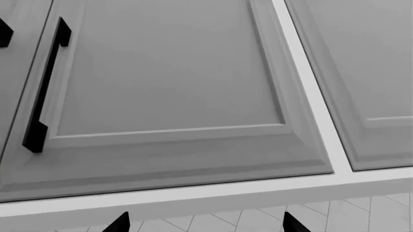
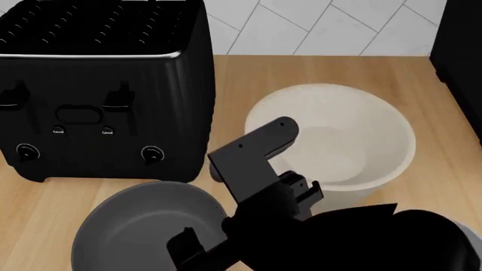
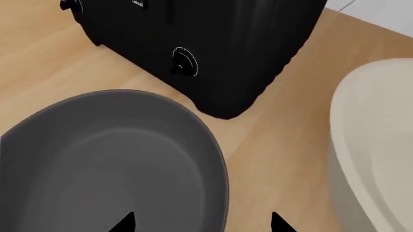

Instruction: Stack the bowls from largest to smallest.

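Wooden countertop [image 2: 421,186] against white herringbone tile, with a big black ribbed toaster [image 2: 98,96] at the back left. Right gripper [image 3: 200,223] hangs over the near rim of the shallow dark grey bowl [image 3: 110,164], tips spread apart and empty. That bowl has to travel right, into the tapered cream bowl [image 2: 339,141] just beside it. Left gripper [image 1: 205,223] is spread too, facing grey cabinet doors [image 1: 168,82]. Three bowls visible, one only partly; one toaster.
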Controlling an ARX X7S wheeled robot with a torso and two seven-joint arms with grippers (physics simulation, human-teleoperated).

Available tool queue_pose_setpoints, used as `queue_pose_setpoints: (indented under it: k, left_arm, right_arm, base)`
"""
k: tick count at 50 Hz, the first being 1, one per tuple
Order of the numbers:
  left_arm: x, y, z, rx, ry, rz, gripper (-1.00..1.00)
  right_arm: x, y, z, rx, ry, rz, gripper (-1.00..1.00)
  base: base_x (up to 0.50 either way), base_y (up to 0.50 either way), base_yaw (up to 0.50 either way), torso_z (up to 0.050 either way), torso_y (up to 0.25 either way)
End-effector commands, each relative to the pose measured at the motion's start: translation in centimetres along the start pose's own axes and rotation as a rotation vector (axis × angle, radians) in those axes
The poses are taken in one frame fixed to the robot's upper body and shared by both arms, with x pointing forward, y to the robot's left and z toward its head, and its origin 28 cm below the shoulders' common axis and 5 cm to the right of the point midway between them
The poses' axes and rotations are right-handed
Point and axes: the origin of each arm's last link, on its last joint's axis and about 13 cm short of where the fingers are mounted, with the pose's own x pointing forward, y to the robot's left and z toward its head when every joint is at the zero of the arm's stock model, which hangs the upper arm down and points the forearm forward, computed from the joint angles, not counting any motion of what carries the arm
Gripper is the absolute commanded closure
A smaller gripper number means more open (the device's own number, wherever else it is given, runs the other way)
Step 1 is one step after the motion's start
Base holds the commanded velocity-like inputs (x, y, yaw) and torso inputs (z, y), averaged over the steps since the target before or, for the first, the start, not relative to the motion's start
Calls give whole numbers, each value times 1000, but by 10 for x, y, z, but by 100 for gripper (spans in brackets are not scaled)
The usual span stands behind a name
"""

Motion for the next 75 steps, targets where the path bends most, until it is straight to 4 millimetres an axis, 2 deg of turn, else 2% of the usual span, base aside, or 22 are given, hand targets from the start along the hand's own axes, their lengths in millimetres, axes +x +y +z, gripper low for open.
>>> queue_pose_setpoints:
  k: [1, 33, 64, 65, 75]
  left_arm:
    - [-2, 2, -1, 4, -1, 1, -100]
    - [1, 0, -1, 6, 0, -1, -100]
    - [3, -3, 4, 13, 0, 1, -100]
    - [3, -3, 4, 13, 0, 2, -100]
    - [2, -3, 3, 10, 3, 0, -100]
  right_arm:
    - [7, -2, -6, 8, 13, 5, -100]
    - [27, -6, -22, 38, 59, 23, -100]
    - [39, -7, -34, 52, 86, 33, -100]
    - [38, -6, -34, 46, 87, 31, 100]
    - [37, -6, -35, 35, 87, 27, 100]
  base:
    - [0, 0, 0, 0, 0]
    - [0, 0, 0, 0, 0]
    - [1, 1, 1, 0, 0]
    - [0, 0, 3, 0, 0]
    - [0, 0, 0, 0, 0]
